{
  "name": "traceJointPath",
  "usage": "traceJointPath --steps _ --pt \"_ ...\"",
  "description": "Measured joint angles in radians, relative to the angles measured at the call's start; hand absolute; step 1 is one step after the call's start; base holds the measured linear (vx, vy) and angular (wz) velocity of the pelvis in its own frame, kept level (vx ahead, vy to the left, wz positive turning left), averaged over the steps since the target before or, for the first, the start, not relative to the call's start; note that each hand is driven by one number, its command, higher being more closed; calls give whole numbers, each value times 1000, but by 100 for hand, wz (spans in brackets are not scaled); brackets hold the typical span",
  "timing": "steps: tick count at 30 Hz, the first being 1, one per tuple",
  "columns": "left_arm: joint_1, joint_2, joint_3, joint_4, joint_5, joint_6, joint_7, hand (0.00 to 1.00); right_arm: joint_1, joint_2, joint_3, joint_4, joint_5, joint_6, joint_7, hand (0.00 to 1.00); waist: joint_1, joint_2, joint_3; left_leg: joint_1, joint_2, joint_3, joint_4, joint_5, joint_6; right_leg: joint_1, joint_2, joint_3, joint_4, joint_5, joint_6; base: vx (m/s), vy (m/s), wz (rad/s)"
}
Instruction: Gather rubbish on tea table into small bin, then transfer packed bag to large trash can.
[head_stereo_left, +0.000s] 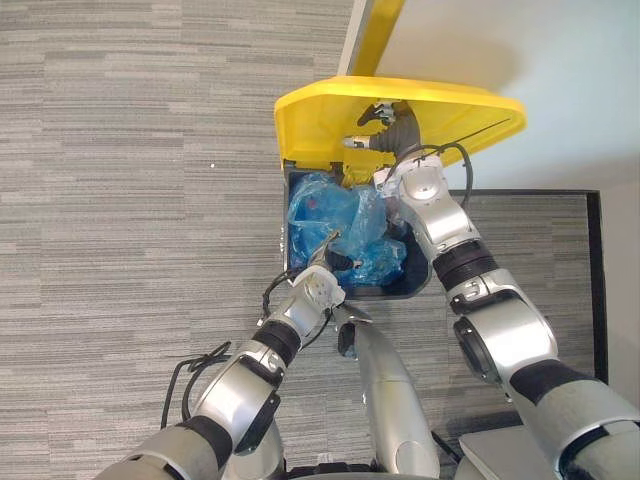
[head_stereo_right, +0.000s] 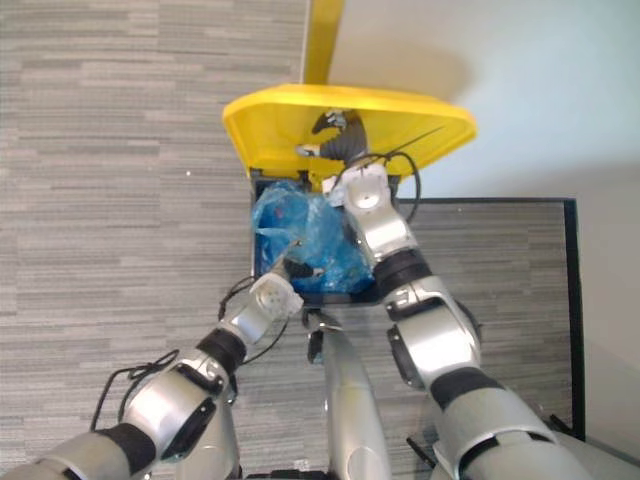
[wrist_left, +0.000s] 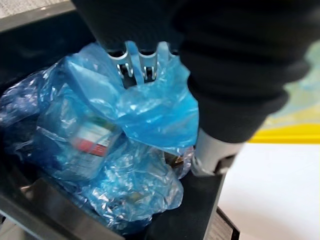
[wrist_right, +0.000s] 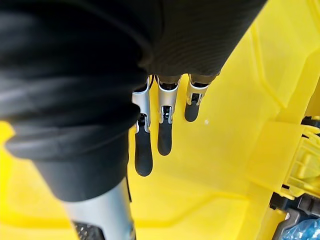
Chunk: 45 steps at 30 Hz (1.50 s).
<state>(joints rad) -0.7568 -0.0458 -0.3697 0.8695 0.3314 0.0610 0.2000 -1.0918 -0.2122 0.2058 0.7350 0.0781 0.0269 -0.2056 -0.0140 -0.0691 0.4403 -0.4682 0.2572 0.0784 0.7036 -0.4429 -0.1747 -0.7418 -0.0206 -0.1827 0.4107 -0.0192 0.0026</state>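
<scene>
A packed blue plastic bag (head_stereo_left: 340, 220) sits inside the dark large trash can (head_stereo_left: 418, 288), filling most of its opening. My left hand (head_stereo_left: 316, 288) reaches in from the near rim. In the left wrist view its fingers (wrist_left: 133, 70) are hooked into the gathered top of the bag (wrist_left: 100, 150), with plastic folded over them. The can's yellow lid (head_stereo_left: 420, 105) stands tipped up at the far side. My right hand (head_stereo_left: 385, 135) rests against the lid's underside, and its straight fingers (wrist_right: 165, 131) lie flat on the yellow plastic (wrist_right: 225, 150).
The can stands on grey striped carpet (head_stereo_left: 140, 200) by a white wall (head_stereo_left: 540, 50). A yellow upright strip (head_stereo_left: 378, 35) rises behind the lid. The carpet continues to the right of the can, up to the wall's dark skirting.
</scene>
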Motion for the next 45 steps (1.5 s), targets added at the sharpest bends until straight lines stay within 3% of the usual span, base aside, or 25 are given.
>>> traceJointPath --steps 3,9,14,15,19,21,23,26,32,34,37,38,39,40,42,43,44,45 --pt "2 11 -1 -59 -1 1 15 0 13 1 4 0 -1 -1 3 0 7 3 -2 17 -1 -7 -2 0 1 25 -2 -7 -9 0 0 -52 -12 8" --pt "55 55 -4 -221 4 0 22 0 153 -8 -7 -18 -13 -17 11 0 25 38 -23 36 -10 -34 -27 15 9 66 -14 -32 -33 0 2 -40 -11 15" --pt "158 127 -15 -391 49 -1 33 0 287 -44 -27 -118 -39 -17 28 0 44 40 -24 51 -10 -40 -38 23 2 80 -14 -37 -34 0 3 -10 -6 5" --pt "293 179 12 -506 58 -11 32 0 396 -77 -84 -177 -39 -19 37 0 56 40 -24 52 -17 -56 -38 28 6 93 -26 -52 -29 -1 3 -59 -9 30" --pt "390 189 80 -529 37 -31 30 0 453 -96 -88 -193 -40 -19 46 0 78 43 -26 54 -27 -65 -39 30 11 101 -37 -59 -28 -7 10 -52 -4 13" --pt "472 162 158 -524 -21 -50 26 0 507 -93 -102 -235 -42 -19 53 0 80 48 -30 72 -28 -68 -51 32 14 116 -39 -62 -26 -11 16 -10 -1 9" --pt "584 147 263 -484 -157 -53 3 0 572 -93 -150 -254 -65 -18 60 0 83 52 -43 105 -39 -67 -78 39 26 131 -49 -62 -15 -21 15 37 -12 9" --pt "658 158 354 -359 -227 -42 -15 0 618 -91 -172 -253 -80 -16 63 0 94 55 -60 138 -41 -63 -92 40 27 149 -52 -62 3 -43 21 12 -4 1" --pt "670 146 395 -207 -245 -24 -35 0 665 -31 -186 -252 -115 -8 75 0 107 53 -80 209 -46 -66 -97 42 28 217 -64 -65 8 -50 23 -9 13 3" --pt "668 123 396 -153 -245 -23 -40 0 700 19 -187 -249 -120 -10 78 0 111 37 -98 234 -62 -46 -91 42 29 223 -75 -40 27 -50 29 -63 54 -14" --pt "662 94 427 -100 -244 -13 -47 0 792 85 -193 -244 -120 -11 79 0 108 27 -108 278 -76 -34 -88 45 27 264 -86 -30 11 -34 55 -81 53 -10" --pt "664 88 431 -88 -244 -9 -47 0 848 115 -194 -243 -120 -12 81 0 102 23 -120 295 -73 -30 -111 58 30 293 -82 -37 -42 -18 101 -128 35 -16" --pt "671 85 433 -83 -242 -10 -48 0 896 151 -193 -232 -120 -13 84 0 102 30 -128 313 -50 -11 -171 100 21 282 -89 -56 0 -41 92 -130 -14 -15" --pt "676 88 443 -72 -236 -9 -47 0 921 180 -193 -200 -121 -17 87 0 90 16 -141 324 -48 -4 -206 129 15 238 -103 -34 189 -67 20 -107 -58 -7" --pt "703 84 463 -50 -233 -4 -48 0 979 223 -206 -92 -136 -21 100 0 70 -8 -172 365 -41 -5 -262 164 -5 239 -112 33 515 -103 8 -58 -124 9" --pt "724 80 468 -37 -229 -2 -49 0 1025 241 -220 -34 -159 -24 108 0 69 -24 -201 370 -41 -7 -271 169 -14 285 -124 68 579 -107 17 -9 -186 0" --pt "729 76 478 -28 -224 1 -49 0 1054 254 -246 14 -160 -25 112 0 70 -41 -218 366 -44 -4 -271 165 -21 315 -102 66 521 -147 52 -7 -150 -24" --pt "725 55 513 -2 -220 15 -51 0 1066 258 -288 90 -169 -21 115 0 72 -9 -233 363 -21 -12 -285 168 -21 377 -46 52 355 -180 91 0 -113 -72"
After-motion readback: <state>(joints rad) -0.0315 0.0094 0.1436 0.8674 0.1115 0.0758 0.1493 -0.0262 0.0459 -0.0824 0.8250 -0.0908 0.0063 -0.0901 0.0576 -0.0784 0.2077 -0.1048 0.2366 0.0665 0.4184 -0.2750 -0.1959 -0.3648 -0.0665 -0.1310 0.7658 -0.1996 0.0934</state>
